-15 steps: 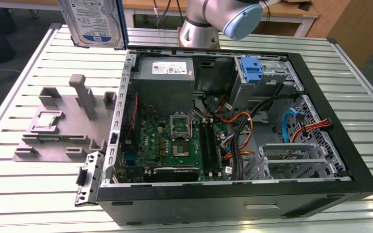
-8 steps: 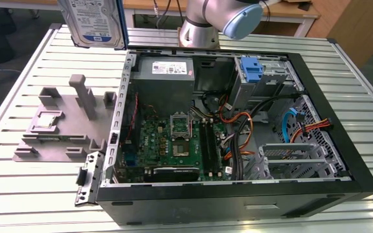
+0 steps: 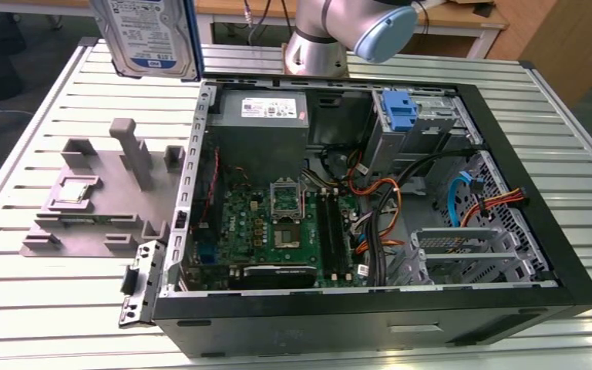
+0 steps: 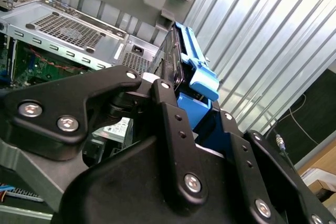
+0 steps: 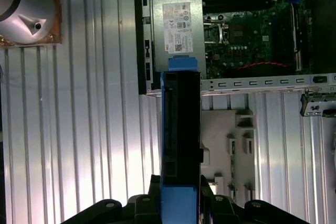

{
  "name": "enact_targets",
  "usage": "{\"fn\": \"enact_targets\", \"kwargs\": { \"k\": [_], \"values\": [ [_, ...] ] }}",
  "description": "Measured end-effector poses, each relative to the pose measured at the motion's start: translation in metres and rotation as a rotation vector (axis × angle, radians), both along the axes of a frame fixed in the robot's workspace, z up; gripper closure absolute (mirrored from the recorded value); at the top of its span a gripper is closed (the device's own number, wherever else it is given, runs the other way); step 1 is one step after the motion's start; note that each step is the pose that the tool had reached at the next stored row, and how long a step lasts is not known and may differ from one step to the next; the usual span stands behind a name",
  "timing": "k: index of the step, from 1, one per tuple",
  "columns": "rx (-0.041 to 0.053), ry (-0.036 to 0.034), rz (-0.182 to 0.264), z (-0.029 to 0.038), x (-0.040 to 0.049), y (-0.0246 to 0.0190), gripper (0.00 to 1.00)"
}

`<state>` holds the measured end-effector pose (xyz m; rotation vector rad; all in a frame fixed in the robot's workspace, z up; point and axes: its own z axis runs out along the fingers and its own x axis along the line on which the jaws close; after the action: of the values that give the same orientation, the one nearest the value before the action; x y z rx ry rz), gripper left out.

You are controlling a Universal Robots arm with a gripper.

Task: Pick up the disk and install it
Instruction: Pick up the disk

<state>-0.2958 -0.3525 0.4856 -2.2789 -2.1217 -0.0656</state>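
Bench state, one frame set.

- The gripper [image 4: 191,109] was clamped on the disk [image 4: 195,69]. In the second wrist view the black fingers [image 4: 167,129] pressed against both sides of the blue bracket, with no gap showing.
- In the first wrist view the disk [image 5: 181,129] was seen edge-on. One end sat between the closed jaws of the gripper [image 5: 181,195], and the other end pointed towards the power supply [image 5: 176,30].
- In the exterior view the disk [image 3: 152,38] hung upright in the air at the far side, on the exterior view's left. Its blue-and-white label faced the camera and its upper part was cut off by the picture edge. It touched neither the slatted table [image 3: 59,308] nor the computer case [image 3: 378,316], and stood outside the case near its far-left corner.
- The case lay open with the motherboard [image 3: 275,223] exposed. The grey power supply [image 3: 265,116] sat in the case's far-left corner.
- A blue caddy [image 3: 399,108] stood in the bay at the far side, towards the exterior view's right.
- A metal drive cage [image 3: 461,254] sat at the near right of the case.
- A grey fixture [image 3: 101,200] rested on the table just beside the case, on the exterior view's left.
- The arm's base [image 3: 322,38] stood at the far edge of the table.
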Motion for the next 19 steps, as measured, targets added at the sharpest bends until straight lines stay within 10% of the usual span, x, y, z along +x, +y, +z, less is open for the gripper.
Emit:
{"fn": "enact_targets", "kwargs": {
  "k": [19],
  "values": [
    [-0.0025,0.0000,0.000,0.0000,0.0124,-0.0014,0.64]
  ]
}}
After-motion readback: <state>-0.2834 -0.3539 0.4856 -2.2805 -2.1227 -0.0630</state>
